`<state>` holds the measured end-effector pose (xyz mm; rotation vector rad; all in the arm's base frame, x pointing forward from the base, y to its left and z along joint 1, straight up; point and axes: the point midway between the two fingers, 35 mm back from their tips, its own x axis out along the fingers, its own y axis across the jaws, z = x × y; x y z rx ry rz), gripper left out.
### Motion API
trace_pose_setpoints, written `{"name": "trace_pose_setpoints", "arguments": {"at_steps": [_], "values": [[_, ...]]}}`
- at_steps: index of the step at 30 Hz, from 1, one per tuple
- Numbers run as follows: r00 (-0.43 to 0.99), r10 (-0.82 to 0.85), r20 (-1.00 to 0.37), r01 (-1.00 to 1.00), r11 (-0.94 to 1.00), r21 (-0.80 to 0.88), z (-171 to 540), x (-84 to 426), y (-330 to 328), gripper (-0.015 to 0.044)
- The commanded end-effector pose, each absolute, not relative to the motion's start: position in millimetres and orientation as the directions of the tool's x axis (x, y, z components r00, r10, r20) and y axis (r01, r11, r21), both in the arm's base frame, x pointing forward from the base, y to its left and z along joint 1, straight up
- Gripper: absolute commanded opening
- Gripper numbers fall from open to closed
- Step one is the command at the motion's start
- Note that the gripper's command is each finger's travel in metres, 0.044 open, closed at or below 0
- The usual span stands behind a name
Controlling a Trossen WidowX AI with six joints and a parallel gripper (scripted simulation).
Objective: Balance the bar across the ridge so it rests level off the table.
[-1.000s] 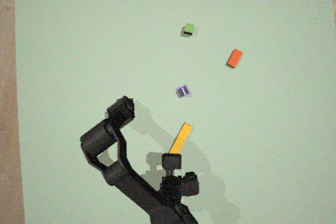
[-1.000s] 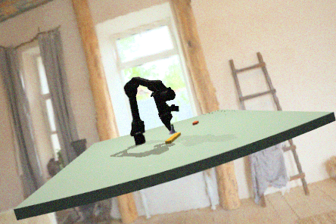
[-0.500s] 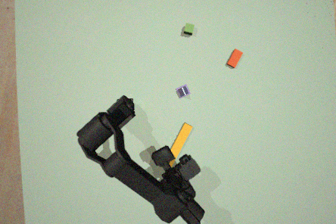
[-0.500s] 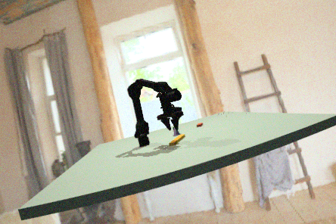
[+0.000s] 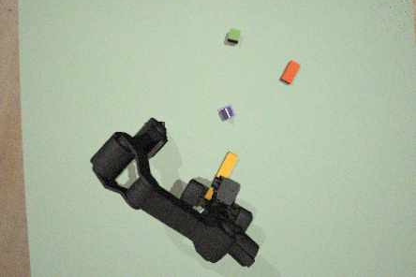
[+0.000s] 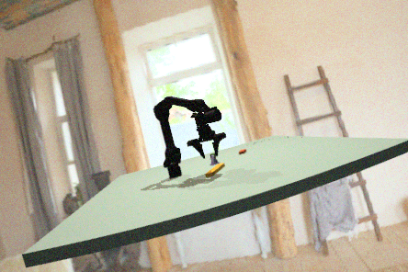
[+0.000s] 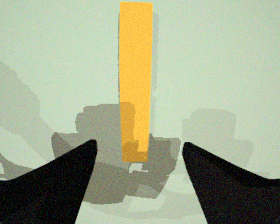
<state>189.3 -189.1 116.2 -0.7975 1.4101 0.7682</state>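
The yellow-orange bar (image 5: 228, 165) (image 6: 215, 169) (image 7: 136, 55) lies flat on the table. The small purple ridge (image 5: 226, 112) (image 6: 213, 159) stands beyond the bar's far end in the top view; it is outside the wrist view. My gripper (image 5: 210, 192) (image 6: 210, 156) (image 7: 140, 144) is open and empty, pointing down above the bar's near end. In the wrist view the bar runs lengthwise away from me, its near end between the fingertips but below them, a little left of centre. The arm covers part of the bar in the top view.
A green block (image 5: 234, 36) lies beyond the ridge in the top view. A red-orange block (image 5: 290, 72) (image 6: 243, 152) lies to the right of the ridge. The arm's shadow falls across the table (image 5: 94, 37) (image 6: 110, 207) around the bar.
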Motion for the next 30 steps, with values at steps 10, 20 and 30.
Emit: {"name": "trace_pose_setpoints", "arguments": {"at_steps": [10, 20, 30], "values": [[0.015, -0.015, -1.000, -0.868, 0.496, -0.020, 81.8, 188.3, -187.5, 0.0315], [0.015, -0.015, -1.000, -0.868, 0.496, -0.020, 67.4, 188.1, -187.2, 0.0315], [0.015, -0.015, -1.000, -0.868, 0.496, -0.020, 51.1, 188.3, -187.5, 0.0315]]}}
